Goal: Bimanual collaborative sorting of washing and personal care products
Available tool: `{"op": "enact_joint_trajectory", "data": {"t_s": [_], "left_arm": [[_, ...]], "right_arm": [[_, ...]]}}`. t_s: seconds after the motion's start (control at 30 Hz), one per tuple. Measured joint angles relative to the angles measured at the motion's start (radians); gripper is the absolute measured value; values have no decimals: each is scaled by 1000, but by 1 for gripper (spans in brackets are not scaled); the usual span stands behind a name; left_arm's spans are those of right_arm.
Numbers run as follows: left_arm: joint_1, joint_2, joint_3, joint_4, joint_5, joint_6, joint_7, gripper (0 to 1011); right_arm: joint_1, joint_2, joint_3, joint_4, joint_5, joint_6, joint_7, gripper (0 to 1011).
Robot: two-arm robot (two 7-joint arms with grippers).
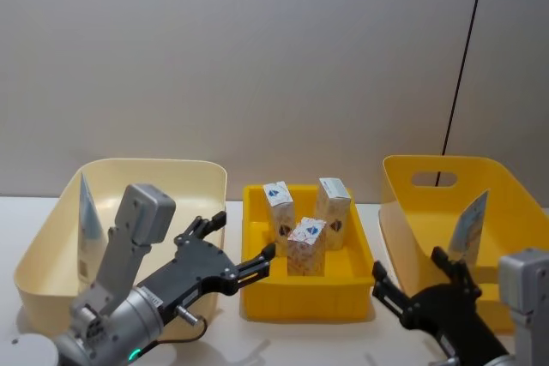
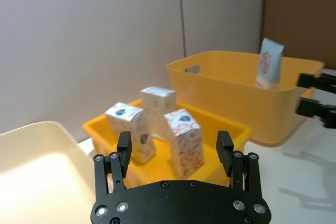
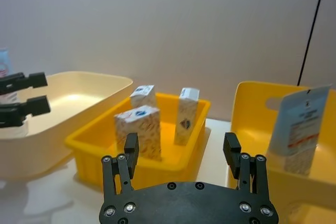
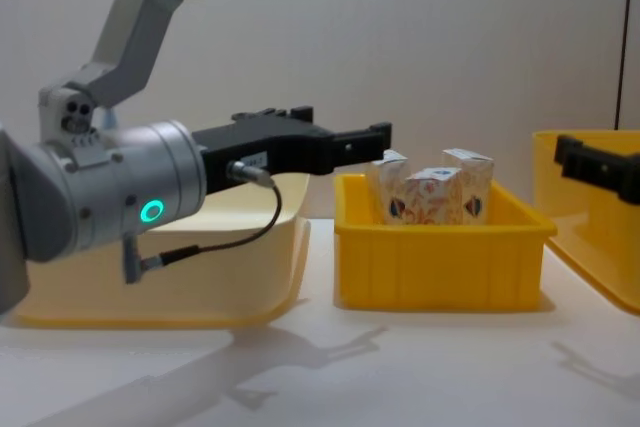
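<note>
The left pincer (image 1: 243, 237) is wide open and empty. Three cartons (image 1: 306, 244) stand just ahead of it in the small tray (image 1: 304, 310). I think it should reach over the tray wall and grab the nearest without bumping the others. The right pincer (image 1: 408, 265) is open and empty too, with a tube (image 1: 468, 227) in the bin (image 1: 515, 190) beside it.

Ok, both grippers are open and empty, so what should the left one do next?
Probably ease the left gripper forward and down over the nearest carton in the middle yellow tray: it hangs open above the tray's left edge, holding nothing, and three cartons stand there unsorted.
</note>
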Motion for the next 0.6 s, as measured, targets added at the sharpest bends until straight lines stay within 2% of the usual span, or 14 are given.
{"op": "enact_joint_trajectory", "data": {"t_s": [0.17, 0.6], "left_arm": [[39, 17, -4, -37, 40, 0, 71, 1003], [133, 59, -13, -126, 135, 0, 241, 1003]], "right_arm": [[-24, 11, -14, -13, 10, 6, 1, 1001], [-29, 13, -16, -16, 11, 6, 1, 1001]]}}
